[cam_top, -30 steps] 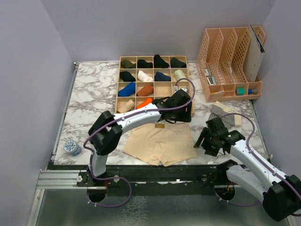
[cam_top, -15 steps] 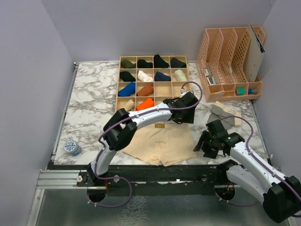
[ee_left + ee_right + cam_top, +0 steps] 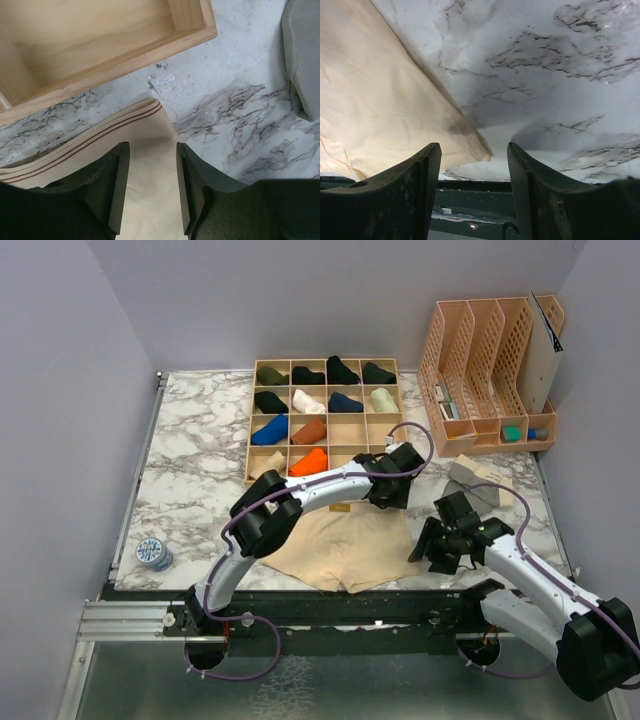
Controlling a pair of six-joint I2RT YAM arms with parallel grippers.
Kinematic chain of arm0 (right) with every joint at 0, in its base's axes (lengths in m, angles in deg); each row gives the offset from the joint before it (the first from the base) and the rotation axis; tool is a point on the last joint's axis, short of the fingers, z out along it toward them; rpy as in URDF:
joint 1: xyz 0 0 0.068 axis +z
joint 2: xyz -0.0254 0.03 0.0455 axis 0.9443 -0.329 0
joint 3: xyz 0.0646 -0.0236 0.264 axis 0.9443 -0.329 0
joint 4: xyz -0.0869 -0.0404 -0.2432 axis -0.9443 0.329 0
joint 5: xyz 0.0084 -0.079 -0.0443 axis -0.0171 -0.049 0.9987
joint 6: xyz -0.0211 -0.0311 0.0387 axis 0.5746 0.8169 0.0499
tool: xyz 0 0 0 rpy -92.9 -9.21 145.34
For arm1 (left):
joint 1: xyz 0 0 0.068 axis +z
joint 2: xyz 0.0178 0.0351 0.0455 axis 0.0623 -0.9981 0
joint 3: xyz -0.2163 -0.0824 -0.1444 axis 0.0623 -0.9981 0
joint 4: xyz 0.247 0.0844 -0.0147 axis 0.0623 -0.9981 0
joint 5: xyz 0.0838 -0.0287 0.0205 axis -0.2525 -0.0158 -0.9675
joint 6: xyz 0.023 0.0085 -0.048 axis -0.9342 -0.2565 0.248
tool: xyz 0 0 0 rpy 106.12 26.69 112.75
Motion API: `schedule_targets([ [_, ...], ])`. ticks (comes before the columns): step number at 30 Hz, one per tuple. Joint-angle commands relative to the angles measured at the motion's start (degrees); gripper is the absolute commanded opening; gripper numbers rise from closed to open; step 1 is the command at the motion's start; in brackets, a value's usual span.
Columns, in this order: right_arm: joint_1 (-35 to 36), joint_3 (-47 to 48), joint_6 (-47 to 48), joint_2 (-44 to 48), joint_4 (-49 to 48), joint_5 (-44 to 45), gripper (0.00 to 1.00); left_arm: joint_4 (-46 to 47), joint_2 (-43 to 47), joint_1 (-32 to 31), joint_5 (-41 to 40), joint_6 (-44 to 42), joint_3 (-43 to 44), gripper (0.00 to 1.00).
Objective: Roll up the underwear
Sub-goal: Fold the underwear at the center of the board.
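The pale beige underwear [image 3: 340,545] lies flat near the table's front edge. My left gripper [image 3: 385,502] is open over its far right waistband corner; in the left wrist view the striped waistband [image 3: 100,132] and beige cloth [image 3: 150,200] sit between the fingers [image 3: 112,185]. My right gripper [image 3: 425,545] is open and empty just right of the near right leg corner [image 3: 470,150], fingers [image 3: 417,190] astride it above the table. The grey underwear with a cream band [image 3: 475,480] lies folded at the right, also at the left wrist view's edge [image 3: 302,55].
A wooden divider tray [image 3: 330,418] with several rolled garments stands behind the beige underwear; its corner shows in the left wrist view [image 3: 190,25]. A peach file rack [image 3: 490,375] stands at the back right. A small round tin [image 3: 154,553] sits at the front left.
My left gripper has lowered toward the waistband's right corner. My right gripper has barely moved near the beige underwear's leg corner.
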Motion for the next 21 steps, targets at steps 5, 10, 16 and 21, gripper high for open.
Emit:
schedule_targets([
  [5,-0.2,1.8,1.8,-2.4,-2.4,-0.3,0.59,-1.5,-1.1,-0.4,-2.2,-1.2,3.6,0.49],
  [10,-0.2,2.4,2.4,-3.9,-2.3,-0.2,0.59,-1.5,-2.0,-0.4,-0.9,-1.5,4.9,0.51],
  [16,-0.2,1.5,3.3,-4.8,-4.5,-3.0,0.56,-3.9,-6.2,-0.6,1.8,-2.9,8.1,0.51],
  [21,-0.2,0.8,4.3,-7.5,-6.0,-4.7,0.53,-4.5,-6.7,-0.6,0.5,-2.9,7.4,0.49],
])
